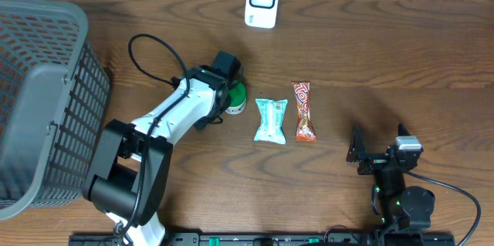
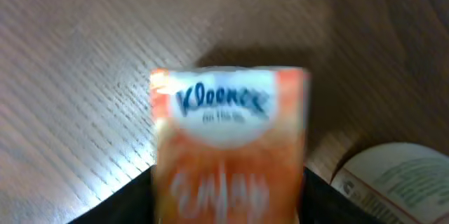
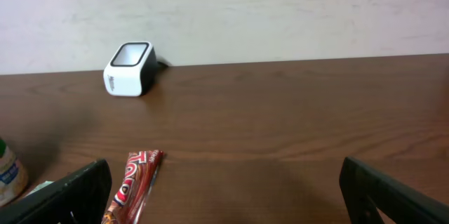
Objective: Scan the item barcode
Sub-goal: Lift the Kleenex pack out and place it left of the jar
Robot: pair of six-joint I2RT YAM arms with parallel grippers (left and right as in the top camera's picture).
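Left gripper point(image 2: 228, 206), on an arm reaching forward to mid-table, straddles an orange Kleenex pack point(image 2: 228, 140) over the wood; blur hides whether it grips. Right gripper point(image 3: 223, 185) is held well above the table, jaws spread wide. Brown wooden table point(image 1: 401, 45); barcode scanner point(image 1: 262, 1) at the far edge, by a pale wall point(image 3: 280, 6); grey basket point(image 1: 38, 99) at left.
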